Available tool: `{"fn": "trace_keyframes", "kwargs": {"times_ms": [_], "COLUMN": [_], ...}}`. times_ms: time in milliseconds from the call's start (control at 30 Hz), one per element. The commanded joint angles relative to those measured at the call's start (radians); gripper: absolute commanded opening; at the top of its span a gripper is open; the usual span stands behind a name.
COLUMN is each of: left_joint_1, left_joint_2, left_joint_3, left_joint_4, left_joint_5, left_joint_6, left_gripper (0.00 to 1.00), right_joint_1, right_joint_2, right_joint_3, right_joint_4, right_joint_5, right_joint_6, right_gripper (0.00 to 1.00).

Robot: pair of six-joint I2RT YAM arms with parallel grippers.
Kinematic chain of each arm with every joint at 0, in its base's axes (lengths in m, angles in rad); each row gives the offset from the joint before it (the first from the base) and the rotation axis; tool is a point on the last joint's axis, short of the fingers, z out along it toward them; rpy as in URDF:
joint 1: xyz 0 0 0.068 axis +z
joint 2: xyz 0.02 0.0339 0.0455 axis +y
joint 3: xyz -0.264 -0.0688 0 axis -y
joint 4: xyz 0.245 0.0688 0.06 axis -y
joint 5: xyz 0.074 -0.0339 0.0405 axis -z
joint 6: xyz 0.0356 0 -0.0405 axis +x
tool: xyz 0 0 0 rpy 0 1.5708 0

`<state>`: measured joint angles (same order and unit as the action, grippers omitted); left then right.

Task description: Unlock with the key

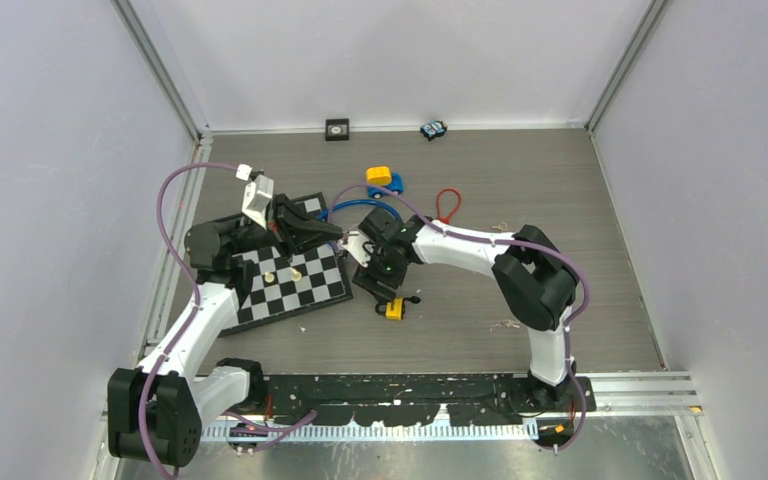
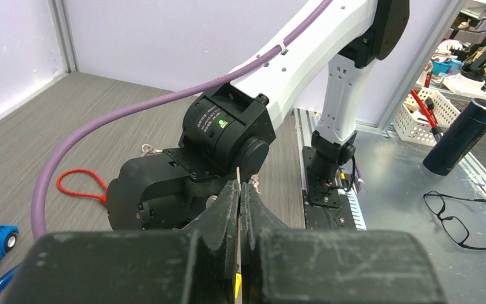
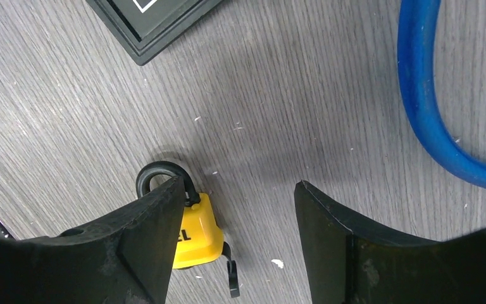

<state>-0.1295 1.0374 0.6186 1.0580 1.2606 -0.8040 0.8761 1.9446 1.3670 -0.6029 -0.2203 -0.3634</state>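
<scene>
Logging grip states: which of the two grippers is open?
The right gripper, jaws spread over the yellow padlock; the left gripper is shut on a key.

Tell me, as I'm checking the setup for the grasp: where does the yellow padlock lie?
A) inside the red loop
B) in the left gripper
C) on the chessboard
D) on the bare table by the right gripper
D: the right wrist view shows the yellow padlock lying on the table beside one finger of the open right gripper.
</scene>
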Motion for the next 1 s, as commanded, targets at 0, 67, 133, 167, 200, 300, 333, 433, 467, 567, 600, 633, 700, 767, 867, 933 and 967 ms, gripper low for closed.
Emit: {"fn": "trace_keyframes", "kwargs": {"times_ms": [0, 67, 133, 167, 200, 300, 333, 433, 467, 567, 600, 633, 700, 767, 867, 933, 967], "left_joint_1": [0.004, 0.005, 0.005, 0.004, 0.005, 0.005, 0.005, 0.004, 0.004, 0.005, 0.005, 0.005, 0.005, 0.004, 0.005, 0.005, 0.004], "left_joint_2": [-0.017, -0.019, -0.022, -0.023, -0.022, -0.026, -0.028, -0.029, -0.029, -0.028, -0.028, -0.028, -0.027, -0.027, -0.025, -0.024, -0.024], "left_joint_3": [-0.004, -0.006, -0.009, -0.008, -0.008, -0.011, -0.012, -0.016, -0.017, -0.016, -0.017, -0.017, -0.021, -0.024, -0.023, -0.022, -0.023], "left_joint_4": [0.051, 0.051, 0.052, 0.053, 0.053, 0.053, 0.053, 0.052, 0.053, 0.053, 0.052, 0.052, 0.051, 0.051, 0.051, 0.051, 0.051], "left_joint_5": [-0.013, -0.015, -0.015, -0.017, -0.017, -0.019, -0.02, -0.02, -0.02, -0.019, -0.019, -0.019, -0.02, -0.021, -0.02, -0.02, -0.021], "left_joint_6": [0.0, 0.001, 0.002, 0.002, 0.002, 0.003, 0.004, 0.007, 0.009, 0.009, 0.011, 0.012, 0.014, 0.017, 0.017, 0.02, 0.021], "left_gripper": [0.0, 0.0, 0.0, 0.0, 0.0, 0.0, 0.0, 0.0, 0.0, 0.0, 0.0, 0.0, 0.0, 0.0, 0.0, 0.0, 0.0], "right_joint_1": [0.021, 0.028, 0.029, 0.029, 0.029, 0.029, 0.029, 0.027, 0.024, 0.007, -0.002, -0.009, -0.026, -0.043, -0.057, -0.061, -0.061], "right_joint_2": [0.01, 0.02, 0.028, 0.027, 0.022, 0.003, -0.001, -0.013, -0.019, -0.038, -0.045, -0.053, -0.072, -0.101, -0.141, -0.167, -0.18], "right_joint_3": [0.031, 0.032, 0.032, 0.03, 0.027, 0.013, 0.01, 0.007, 0.005, -0.005, -0.009, -0.017, -0.038, -0.067, -0.106, -0.129, -0.136], "right_joint_4": [0.006, 0.006, 0.005, 0.004, 0.004, 0.008, 0.009, 0.007, 0.006, -0.001, -0.006, -0.01, -0.016, -0.021, -0.032, -0.039, -0.042], "right_joint_5": [0.016, 0.026, 0.037, 0.043, 0.045, 0.062, 0.071, 0.109, 0.121, 0.154, 0.161, 0.167, 0.175, 0.18, 0.185, 0.18, 0.176], "right_joint_6": [0.0, 0.002, 0.008, 0.006, 0.005, 0.002, 0.001, 0.003, 0.006, 0.013, 0.015, 0.017, 0.02, 0.021, 0.022, 0.022, 0.022], "right_gripper": [0.69, 0.68, 0.67, 0.67, 0.67, 0.66, 0.66, 0.66, 0.66, 0.66, 0.66, 0.66, 0.65, 0.65, 0.65, 0.66, 0.65]}}
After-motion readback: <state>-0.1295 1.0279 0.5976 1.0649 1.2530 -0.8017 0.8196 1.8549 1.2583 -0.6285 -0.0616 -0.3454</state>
